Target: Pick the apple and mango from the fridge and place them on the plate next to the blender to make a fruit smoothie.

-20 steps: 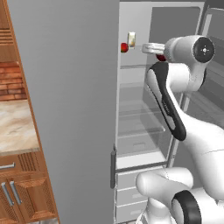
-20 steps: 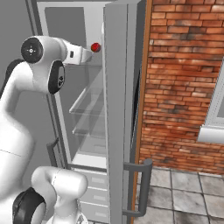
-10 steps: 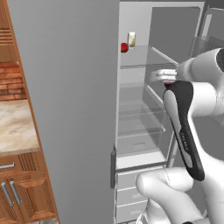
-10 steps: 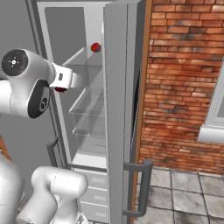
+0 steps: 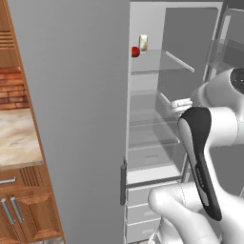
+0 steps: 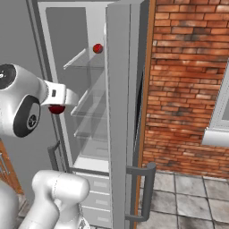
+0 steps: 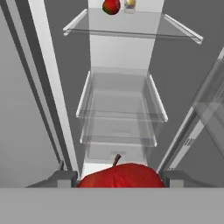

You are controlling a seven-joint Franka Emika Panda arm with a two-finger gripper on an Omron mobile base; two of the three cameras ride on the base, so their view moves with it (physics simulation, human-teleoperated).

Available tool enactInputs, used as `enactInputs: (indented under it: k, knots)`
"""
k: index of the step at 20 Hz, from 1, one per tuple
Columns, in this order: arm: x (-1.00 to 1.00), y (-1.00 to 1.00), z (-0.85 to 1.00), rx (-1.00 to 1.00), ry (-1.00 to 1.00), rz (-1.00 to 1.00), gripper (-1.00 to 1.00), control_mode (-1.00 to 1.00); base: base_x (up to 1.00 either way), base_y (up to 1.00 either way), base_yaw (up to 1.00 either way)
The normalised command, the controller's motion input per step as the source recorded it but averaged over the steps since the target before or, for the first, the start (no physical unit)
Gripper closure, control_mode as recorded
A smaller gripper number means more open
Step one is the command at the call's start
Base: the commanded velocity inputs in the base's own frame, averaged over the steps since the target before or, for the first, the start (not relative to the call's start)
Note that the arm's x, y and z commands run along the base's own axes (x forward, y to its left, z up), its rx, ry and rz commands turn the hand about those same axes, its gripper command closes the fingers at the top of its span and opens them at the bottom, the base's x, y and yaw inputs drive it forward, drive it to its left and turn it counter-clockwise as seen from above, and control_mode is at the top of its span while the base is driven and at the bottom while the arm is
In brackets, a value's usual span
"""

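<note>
The fridge [image 5: 95, 119] stands open, its clear shelves bare except the top one. The pincer [image 7: 118, 178] hangs in front of the open compartment, its fingers clamped on the apple [image 7: 121, 175], red with a short stem. At the back of the top shelf [image 7: 131, 26] sits a red-green fruit [image 7: 111, 6], just beside a small pale carton [image 5: 143, 43].

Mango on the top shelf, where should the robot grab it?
Probably around its round middle, with one finger on each side, coming in level from the open front. The mango rests on the clear top shelf, so nothing fits underneath it. A small box stands close beside it, so the fingers should slip in carefully. The gripper is holding the apple now, so that goes first.
</note>
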Motion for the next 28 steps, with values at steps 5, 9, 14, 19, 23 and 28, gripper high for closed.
enactInputs:
  k: [5, 9, 14, 19, 23, 28]
  knots:
    - [-0.36, 0.0, -0.01, 0.0, 0.03, 0.0, 1.0, 1.0, -0.18, 0.0, 0.01]
    - [0.0, 0.0, 0.0, 0.0, 0.0, 0.0, 1.0, 1.0, -0.57, 0.47, 0.3]
    - [0.0, 0.0, 0.0, 0.0, 0.0, 0.0, 1.0, 1.0, -0.2, 0.91, 0.67]
    - [0.0, 0.0, 0.0, 0.0, 0.0, 0.0, 1.0, 1.0, -0.01, 0.69, 0.91]
    - [0.0, 0.0, 0.0, 0.0, 0.0, 0.0, 1.0, 1.0, -0.04, 0.56, 0.97]
    - [0.0, 0.0, 0.0, 0.0, 0.0, 0.0, 1.0, 1.0, 0.02, 0.5, 0.89]
